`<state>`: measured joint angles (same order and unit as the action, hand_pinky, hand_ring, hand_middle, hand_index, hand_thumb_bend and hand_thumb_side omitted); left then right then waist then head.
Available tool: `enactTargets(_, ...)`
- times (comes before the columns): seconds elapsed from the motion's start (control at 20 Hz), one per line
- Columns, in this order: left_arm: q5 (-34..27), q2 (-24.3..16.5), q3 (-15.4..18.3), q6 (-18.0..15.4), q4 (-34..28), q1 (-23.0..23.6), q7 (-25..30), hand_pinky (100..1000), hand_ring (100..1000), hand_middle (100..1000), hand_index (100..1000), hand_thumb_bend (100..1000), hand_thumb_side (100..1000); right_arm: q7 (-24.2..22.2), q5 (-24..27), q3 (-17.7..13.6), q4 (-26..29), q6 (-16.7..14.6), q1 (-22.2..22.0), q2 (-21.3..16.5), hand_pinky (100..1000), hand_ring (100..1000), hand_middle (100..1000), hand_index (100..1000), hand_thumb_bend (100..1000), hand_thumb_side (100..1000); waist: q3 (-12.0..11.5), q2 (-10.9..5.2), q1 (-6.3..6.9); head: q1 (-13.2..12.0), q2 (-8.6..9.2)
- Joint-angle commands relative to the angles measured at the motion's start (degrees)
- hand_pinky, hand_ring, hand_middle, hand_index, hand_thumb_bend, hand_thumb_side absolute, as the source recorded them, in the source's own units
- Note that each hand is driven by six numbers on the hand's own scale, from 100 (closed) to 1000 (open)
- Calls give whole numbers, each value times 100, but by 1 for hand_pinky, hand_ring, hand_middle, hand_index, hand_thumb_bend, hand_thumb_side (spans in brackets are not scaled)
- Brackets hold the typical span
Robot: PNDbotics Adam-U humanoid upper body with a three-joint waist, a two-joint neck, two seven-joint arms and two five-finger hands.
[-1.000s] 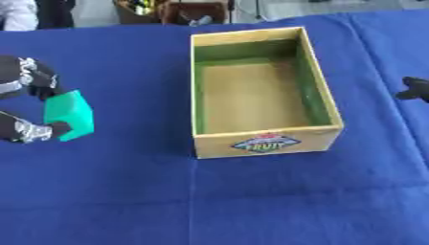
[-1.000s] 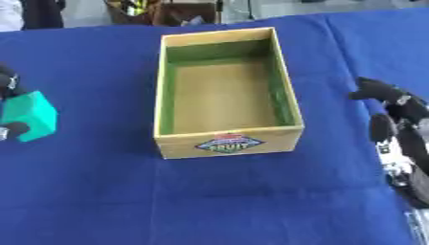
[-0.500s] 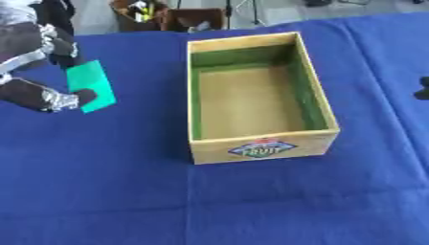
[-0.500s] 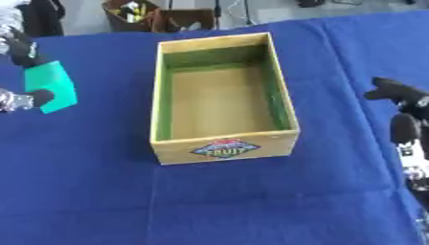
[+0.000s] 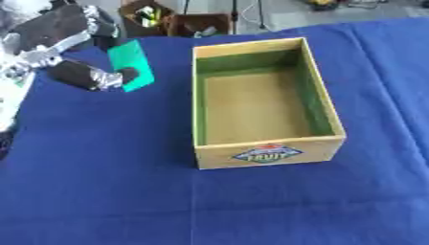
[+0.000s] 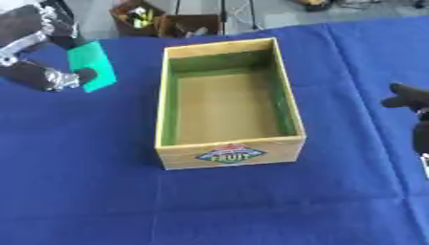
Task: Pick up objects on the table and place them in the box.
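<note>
Upper left: left hand (image 5: 71, 52) grasps green block (image 5: 132, 64) beside empty box (image 5: 335, 125). Right hand (image 6: 411, 98) at right edge; finger state indeterminate.

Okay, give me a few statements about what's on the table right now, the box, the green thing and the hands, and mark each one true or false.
1. The left hand holds the green block. True.
2. The green block is already inside the wooden box. False: it is held in the air left of the box.
3. The wooden box has nothing in it. True.
4. The right hand is gripping the box's rim. False: it shows at the right edge of the right eye view, apart from the box.
5. The box stands on a blue cloth. True.
</note>
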<state>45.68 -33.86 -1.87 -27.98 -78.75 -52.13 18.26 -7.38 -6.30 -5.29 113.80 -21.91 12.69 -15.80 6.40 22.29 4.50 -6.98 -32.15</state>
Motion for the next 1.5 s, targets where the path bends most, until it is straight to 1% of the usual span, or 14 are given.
enactTargets(0.05,114,-18,-20,17,89,-242,-191,416,427,356,488,100,792,-95,131,33,79,26,80,-23,941,894,671,838,100,804,39,-100,-3,-111,50)
enactTargets(0.1,125,12,-50,0,127,-304,-231,417,428,357,488,100,794,-130,146,46,79,49,97,-17,943,895,670,838,100,765,65,-100,9,-128,36)
enactTargets(0.5,59,240,-297,-129,5,-561,-572,416,420,351,476,100,792,-415,180,151,79,272,209,58,949,898,668,840,100,756,228,-60,87,-232,22)
enactTargets(0.6,35,297,-371,-180,-85,-597,-612,419,422,351,477,100,799,-476,196,184,79,310,237,76,951,899,668,841,100,794,266,-51,102,-251,21)
enactTargets(0.65,42,309,-397,-205,-130,-609,-633,420,424,352,478,100,801,-509,213,200,79,316,242,87,954,900,670,842,100,682,273,-48,108,-254,19)
enactTargets(0.7,52,311,-422,-229,-157,-614,-647,420,424,351,478,100,800,-560,238,219,79,297,232,100,953,899,670,842,100,628,275,-47,116,-255,15)
enactTargets(0.75,57,307,-454,-267,-177,-609,-647,419,426,353,481,100,801,-622,245,223,79,278,195,107,954,900,668,841,100,519,272,-47,124,-252,13)
enactTargets(0.8,58,301,-470,-304,-198,-602,-648,419,426,353,481,100,801,-681,235,215,79,272,159,115,954,900,668,841,100,549,266,-49,130,-245,12)
enactTargets(0.85,58,298,-475,-327,-210,-596,-648,419,426,353,481,100,801,-721,227,206,79,267,140,122,954,900,668,841,100,549,263,-49,132,-241,11)
enactTargets(0.9,65,310,-503,-355,-212,-600,-632,419,428,353,483,100,803,-765,185,200,79,330,110,132,957,903,666,841,100,509,265,-47,141,-251,5)
enactTargets(1.1,87,340,-535,-395,-199,-614,-605,419,428,353,483,100,803,-818,81,207,79,453,103,159,957,903,666,841,100,509,263,-46,150,-258,-1)
enactTargets(1.15,89,347,-542,-402,-203,-620,-602,422,431,355,487,100,809,-818,75,210,79,462,109,162,960,904,665,842,100,538,269,-44,154,-263,-3)
enactTargets(1.25,115,453,-686,-495,-301,-643,-521,422,433,355,488,100,810,-806,68,218,79,538,161,171,961,904,665,842,100,573,294,-32,176,-272,-6)
enactTargets(1.5,180,593,-873,-651,-414,-636,-459,423,434,356,489,100,812,-749,67,226,79,606,208,147,961,904,665,842,100,592,297,-41,193,-251,-2)
